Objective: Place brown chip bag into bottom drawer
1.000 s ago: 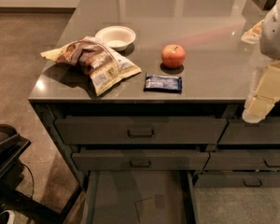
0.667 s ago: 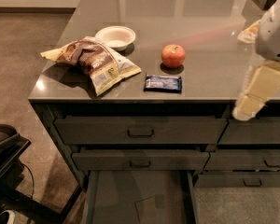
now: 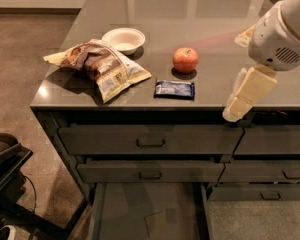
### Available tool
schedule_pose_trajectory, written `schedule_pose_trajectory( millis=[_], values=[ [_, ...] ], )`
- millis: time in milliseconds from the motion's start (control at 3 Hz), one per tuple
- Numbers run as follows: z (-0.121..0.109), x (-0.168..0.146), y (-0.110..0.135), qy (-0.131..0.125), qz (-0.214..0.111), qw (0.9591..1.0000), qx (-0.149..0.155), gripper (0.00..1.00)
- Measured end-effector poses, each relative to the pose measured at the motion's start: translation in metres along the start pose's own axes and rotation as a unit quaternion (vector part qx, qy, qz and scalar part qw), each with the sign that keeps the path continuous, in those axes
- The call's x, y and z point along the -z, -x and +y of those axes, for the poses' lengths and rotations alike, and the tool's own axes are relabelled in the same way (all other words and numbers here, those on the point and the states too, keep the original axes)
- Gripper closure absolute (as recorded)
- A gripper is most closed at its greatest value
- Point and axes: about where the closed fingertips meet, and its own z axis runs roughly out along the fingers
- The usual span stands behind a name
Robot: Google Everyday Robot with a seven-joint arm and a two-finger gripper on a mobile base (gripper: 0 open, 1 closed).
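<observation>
The brown chip bag (image 3: 97, 66) lies crumpled on the left part of the grey counter (image 3: 210, 14), close to its front edge. The bottom drawer (image 3: 122, 209) is pulled open below, with a flat dark interior and a small pale square patch near its front. My gripper (image 3: 235, 111) hangs at the right, over the counter's front edge, well to the right of the bag and above the drawers. It holds nothing that I can see.
A white bowl (image 3: 123, 38) sits behind the bag. A red apple (image 3: 185, 60) and a small blue wrapper (image 3: 175, 89) lie mid-counter. Two shut drawers with black handles (image 3: 150, 142) are above the open one. A black object (image 3: 5, 159) stands on the floor at left.
My arm and gripper have moved a little to the left along the counter's front edge. The bag, apple, wrapper and drawers have not moved.
</observation>
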Motion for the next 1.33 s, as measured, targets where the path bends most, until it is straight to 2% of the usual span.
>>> schedule_pose_trajectory(
  millis=[333, 667, 1000, 1333],
  values=[
    [-0.003, -0.01, 0.013, -0.007, -0.042, 0.9991, -0.006, 0.0],
    [-0.019, -0.039, 0.067, -0.01, -0.142, 0.9898, -0.002, 0.0],
    [-0.037, -0.067, 0.135, -0.019, -0.23, 0.9729, 0.011, 0.0],
    [-0.036, -0.067, 0.135, -0.019, -0.23, 0.973, 0.011, 0.0]
  ],
)
